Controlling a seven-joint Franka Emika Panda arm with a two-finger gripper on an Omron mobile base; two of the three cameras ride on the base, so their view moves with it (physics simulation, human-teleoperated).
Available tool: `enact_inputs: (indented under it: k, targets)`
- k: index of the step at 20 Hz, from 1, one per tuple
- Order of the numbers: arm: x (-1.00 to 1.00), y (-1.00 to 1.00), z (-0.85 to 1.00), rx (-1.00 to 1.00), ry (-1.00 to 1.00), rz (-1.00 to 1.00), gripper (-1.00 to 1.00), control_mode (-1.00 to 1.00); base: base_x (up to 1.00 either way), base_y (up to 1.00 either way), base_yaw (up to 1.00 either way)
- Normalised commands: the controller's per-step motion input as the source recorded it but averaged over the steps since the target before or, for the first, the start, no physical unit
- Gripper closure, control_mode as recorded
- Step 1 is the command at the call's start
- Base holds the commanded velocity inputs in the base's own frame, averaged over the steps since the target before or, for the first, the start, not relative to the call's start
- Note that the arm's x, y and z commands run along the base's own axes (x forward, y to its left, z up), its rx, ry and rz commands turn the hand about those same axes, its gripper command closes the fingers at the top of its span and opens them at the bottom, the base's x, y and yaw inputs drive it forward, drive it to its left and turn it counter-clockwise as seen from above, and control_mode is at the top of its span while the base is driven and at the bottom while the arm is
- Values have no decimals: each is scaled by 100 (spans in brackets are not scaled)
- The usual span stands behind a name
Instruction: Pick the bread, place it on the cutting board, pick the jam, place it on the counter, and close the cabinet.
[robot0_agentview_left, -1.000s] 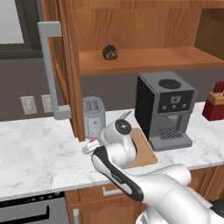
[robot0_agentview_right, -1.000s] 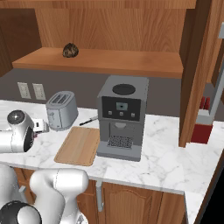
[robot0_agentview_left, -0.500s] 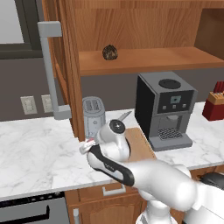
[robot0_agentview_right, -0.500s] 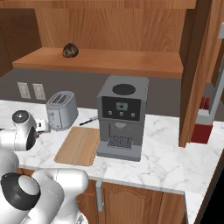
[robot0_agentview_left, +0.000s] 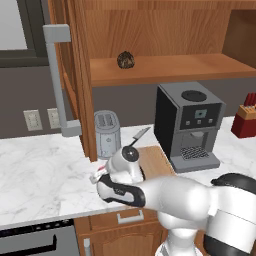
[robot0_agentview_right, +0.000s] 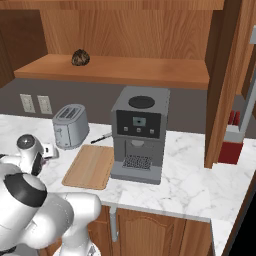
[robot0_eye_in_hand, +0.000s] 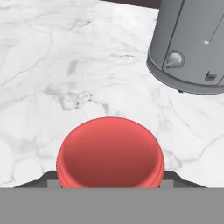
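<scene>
- The bread (robot0_agentview_left: 126, 60) sat on the open cabinet's shelf (robot0_agentview_left: 165, 70), well above the counter (robot0_agentview_left: 40, 175); judged from that, the first step, moving it to the cutting board (robot0_agentview_right: 91, 165), was not yet done
- The cutting board lay bare on the counter between the toaster (robot0_agentview_right: 70, 126) and the coffee machine (robot0_agentview_right: 138, 132), its long axis running from the counter's front edge toward the wall
- The jam (robot0_eye_in_hand: 111, 154) was at the gripper (robot0_agentview_left: 100, 175), low over the marble just in front of the toaster; in the hand view its red lid faced the camera, so the jar stood roughly along the gripper's line of sight, and being round it showed no long axis there
- The jaws appeared to be pinching the jam, with dark finger tips showing at either side of the jar's base, though the contact itself was partly cut off at the bottom of that view
- Whether the jar already rested on the counter or hung just above it could not be told
- The cabinet door (robot0_agentview_left: 70, 75) with its grey bar handle (robot0_agentview_left: 61, 82) stood swung open, so closing the cabinet was left to do
- By this reading, the jam placement was the step in hand, with the bread and the door outstanding
</scene>
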Motion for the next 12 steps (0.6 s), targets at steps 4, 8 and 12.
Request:
enact_inputs:
  k: [4,8,12]
  targets:
    - [16,1,-27,0,0,0,100,-100,0,0,0]
    - [21,0,-21,0,0,0,100,-100,0,0,0]
    - [19,0,-19,0,0,0,100,-100,0,0,0]
